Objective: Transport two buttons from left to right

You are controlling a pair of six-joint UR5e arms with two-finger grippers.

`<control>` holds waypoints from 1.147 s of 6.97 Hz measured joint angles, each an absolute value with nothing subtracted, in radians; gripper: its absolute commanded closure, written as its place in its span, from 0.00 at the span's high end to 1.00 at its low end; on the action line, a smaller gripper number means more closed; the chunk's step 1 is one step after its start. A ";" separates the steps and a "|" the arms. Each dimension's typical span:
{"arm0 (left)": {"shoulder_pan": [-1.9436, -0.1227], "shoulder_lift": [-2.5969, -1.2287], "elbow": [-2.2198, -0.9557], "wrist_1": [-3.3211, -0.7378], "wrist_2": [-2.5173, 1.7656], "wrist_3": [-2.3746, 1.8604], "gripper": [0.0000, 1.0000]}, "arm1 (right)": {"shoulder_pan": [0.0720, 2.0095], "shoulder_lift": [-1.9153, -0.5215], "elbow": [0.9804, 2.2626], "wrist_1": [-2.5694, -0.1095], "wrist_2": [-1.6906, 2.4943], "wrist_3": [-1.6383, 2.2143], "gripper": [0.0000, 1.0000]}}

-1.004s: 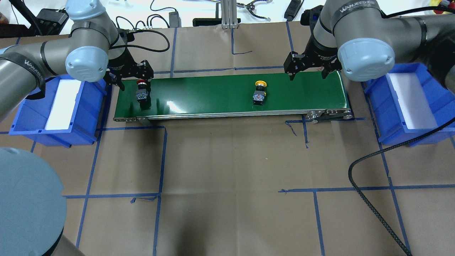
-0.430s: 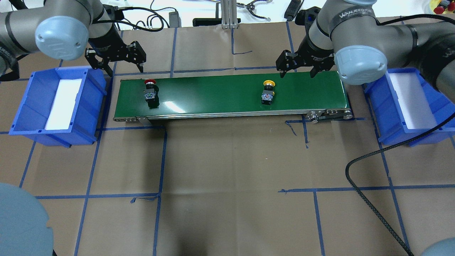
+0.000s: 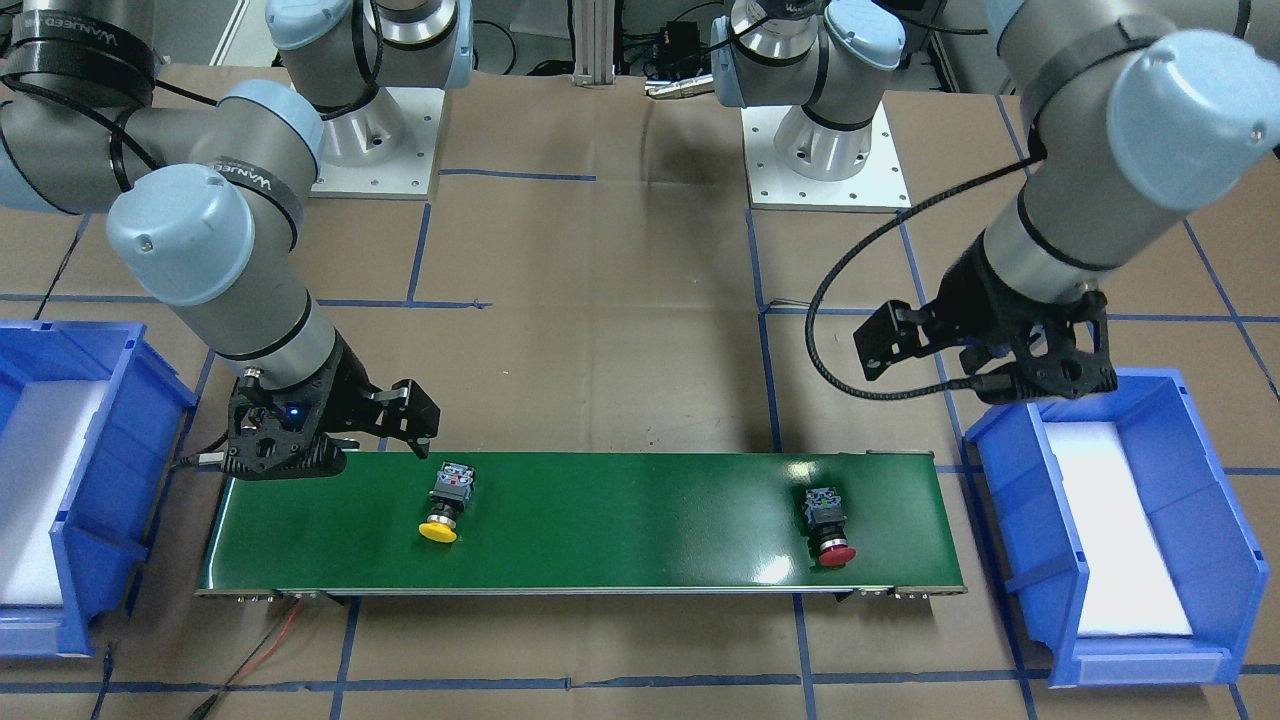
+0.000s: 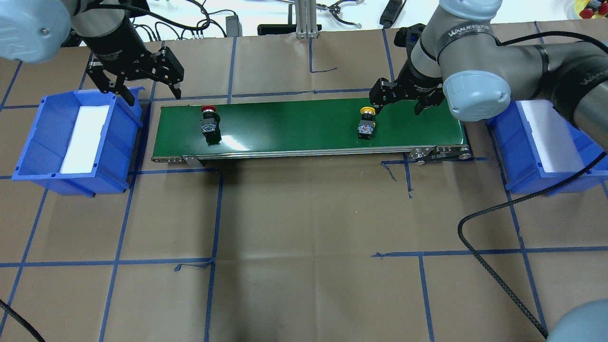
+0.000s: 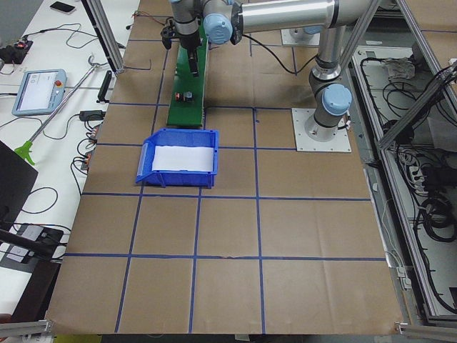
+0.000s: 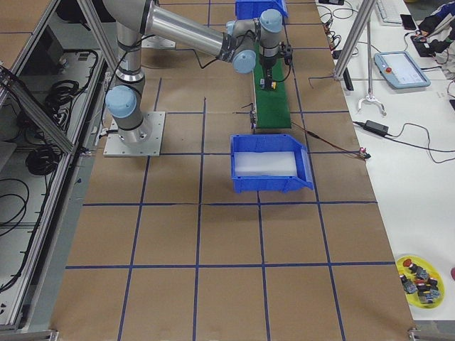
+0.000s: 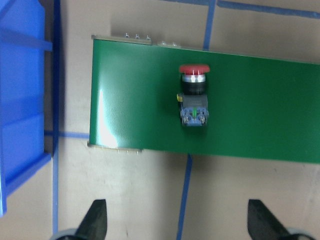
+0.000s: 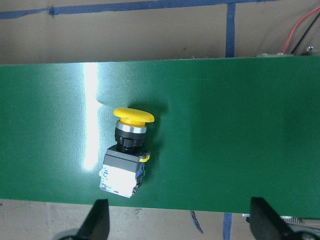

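Only the wrist views show the buttons closely, while the overhead and front views take in the whole green conveyor belt (image 4: 294,126) and the blue bins (image 4: 35,142) off its ends. The right gripper (image 4: 397,110) hangs spread wide and empty, with the yellow button (image 4: 365,124) just beside one finger. In the right wrist view that button lies on its side on the belt, ahead of the fingertips (image 8: 100,220) and nearer one than the other. Its long axis runs away from the gripper with a slight tilt, the mushroom cap at the far end and the grey-white contact block toward the fingers. The left gripper (image 4: 155,97) is likewise spread wide and empty, raised near the belt's end by a bin. Its wrist view shows the red button (image 7: 194,97) lying the same way on the belt, cap away and block toward the fingertips. It is roughly centred between them and well ahead.
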State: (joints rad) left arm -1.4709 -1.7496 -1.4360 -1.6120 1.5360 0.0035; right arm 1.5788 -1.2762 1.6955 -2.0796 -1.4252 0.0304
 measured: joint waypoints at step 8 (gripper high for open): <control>-1.517 -1.628 -1.491 -1.649 1.579 0.004 0.99 | 1.580 -1.148 1.680 -2.181 -1.471 0.135 0.92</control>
State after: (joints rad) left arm -1.5169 -1.6275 -1.4915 -1.6486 1.5789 0.0042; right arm 1.5800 -1.1482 1.6804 -2.1807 -1.4710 0.1349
